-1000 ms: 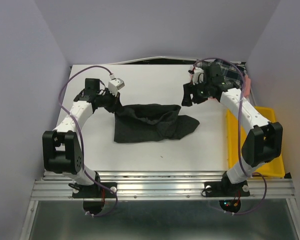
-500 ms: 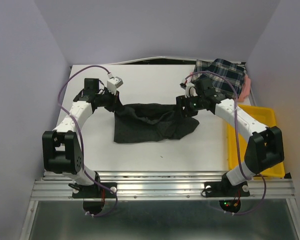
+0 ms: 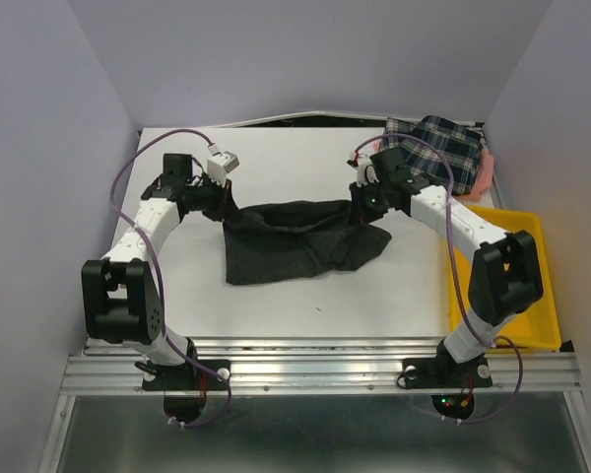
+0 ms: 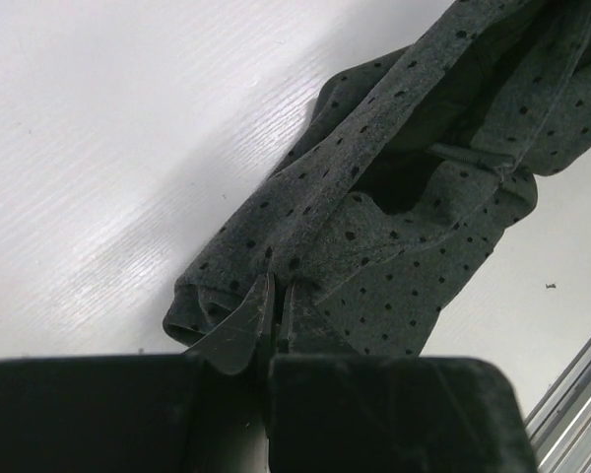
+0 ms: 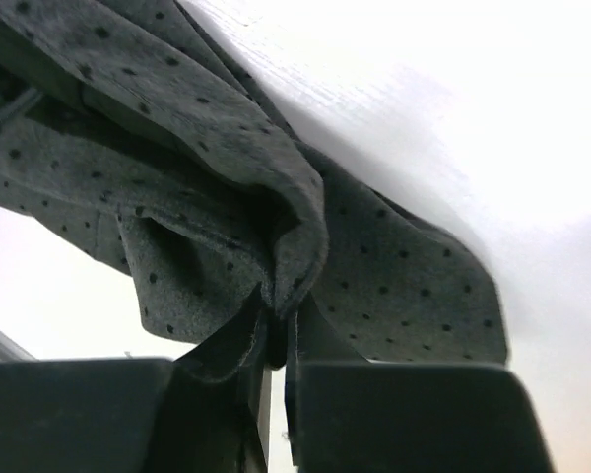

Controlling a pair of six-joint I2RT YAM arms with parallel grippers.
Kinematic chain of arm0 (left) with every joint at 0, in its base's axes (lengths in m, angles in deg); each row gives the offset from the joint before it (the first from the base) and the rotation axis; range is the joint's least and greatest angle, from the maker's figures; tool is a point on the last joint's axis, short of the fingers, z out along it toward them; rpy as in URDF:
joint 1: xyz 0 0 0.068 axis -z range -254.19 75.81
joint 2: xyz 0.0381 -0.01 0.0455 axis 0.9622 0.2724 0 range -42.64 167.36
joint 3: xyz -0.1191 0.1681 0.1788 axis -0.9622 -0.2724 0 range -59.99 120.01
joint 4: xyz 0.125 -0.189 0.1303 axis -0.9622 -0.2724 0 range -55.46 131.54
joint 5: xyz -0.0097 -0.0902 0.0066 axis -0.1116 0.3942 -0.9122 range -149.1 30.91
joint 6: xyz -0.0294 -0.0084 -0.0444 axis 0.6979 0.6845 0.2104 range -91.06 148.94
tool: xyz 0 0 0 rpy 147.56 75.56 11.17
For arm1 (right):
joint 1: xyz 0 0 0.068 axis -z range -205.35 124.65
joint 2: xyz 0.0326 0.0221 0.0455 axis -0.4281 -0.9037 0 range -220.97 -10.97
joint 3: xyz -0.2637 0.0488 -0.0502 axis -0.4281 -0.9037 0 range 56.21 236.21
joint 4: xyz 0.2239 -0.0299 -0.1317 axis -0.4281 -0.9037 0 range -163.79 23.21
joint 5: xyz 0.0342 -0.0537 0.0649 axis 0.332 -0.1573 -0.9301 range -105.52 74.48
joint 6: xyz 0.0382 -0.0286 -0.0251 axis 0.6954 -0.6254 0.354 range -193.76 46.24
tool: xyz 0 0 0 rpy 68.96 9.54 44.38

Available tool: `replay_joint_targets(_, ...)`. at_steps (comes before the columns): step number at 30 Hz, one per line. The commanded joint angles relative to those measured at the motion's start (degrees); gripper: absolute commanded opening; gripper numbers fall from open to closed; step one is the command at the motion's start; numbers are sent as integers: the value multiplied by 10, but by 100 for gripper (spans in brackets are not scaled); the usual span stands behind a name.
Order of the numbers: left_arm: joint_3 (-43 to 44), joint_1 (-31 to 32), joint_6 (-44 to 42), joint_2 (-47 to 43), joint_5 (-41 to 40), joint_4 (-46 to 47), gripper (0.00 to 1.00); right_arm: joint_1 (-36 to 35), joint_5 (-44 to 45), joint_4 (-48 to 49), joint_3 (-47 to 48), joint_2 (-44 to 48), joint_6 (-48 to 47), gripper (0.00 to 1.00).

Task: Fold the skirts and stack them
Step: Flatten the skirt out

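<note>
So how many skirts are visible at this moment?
3. The charcoal dotted skirt lies stretched across the middle of the table; the plaid skirt sits at the far right corner; the pink skirt peeks out at its right edge, mostly covered. Others could be hidden beneath.

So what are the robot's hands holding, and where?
The dark dotted skirt: left gripper pinches the left end of its far edge, right gripper pinches that edge near the right.

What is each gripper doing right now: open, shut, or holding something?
Left gripper: shut on the dotted black skirt, left end.
Right gripper: shut on the same skirt, right end.
</note>
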Motion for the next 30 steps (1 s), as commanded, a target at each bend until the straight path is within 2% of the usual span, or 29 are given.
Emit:
replay_joint_targets(1, 42, -19, -20, -61, -8, -54, 0, -5, 48, 25, 44, 78, -107, 1)
replay_joint_targets(4, 74, -37, -51, -107, -29, -76, 0, 1, 54, 38, 42, 147, -204, 1)
replay_joint_targets(6, 111, -79, -62, -133, -23, -83, 0, 7, 69, 73, 22, 203, -238, 1)
replay_joint_targets(9, 150, -125, -93, -153, -9, -94, 0, 19, 63, 115, 5, 244, -293, 1)
replay_joint_targets(14, 187, -140, -149, -159, 5, -104, 0, 27, 25, 144, -25, 280, -385, 1)
replay_joint_targets(17, 174, -140, -166, -162, 4, -65, 0, 27, 36, 151, -8, 263, -415, 1)
replay_joint_targets(20, 188, -140, -148, -140, -18, 9, 0, 27, 66, 150, 76, 192, -436, 1)
replay_joint_targets(21, 197, -140, -137, -140, -28, 22, 0, 27, 74, 150, 76, 176, -437, 1)
replay_joint_targets(25, 241, -138, -106, -121, -87, 82, 0, 27, 121, 147, 203, 110, -457, 1)
replay_joint_targets(27, 255, -131, -84, -117, -147, 141, 0, 27, 155, 179, 233, 73, -442, 1)
replay_joint_targets(30, 311, -129, -69, -89, -163, 161, 0, 27, 197, 197, 333, 23, -408, 1)
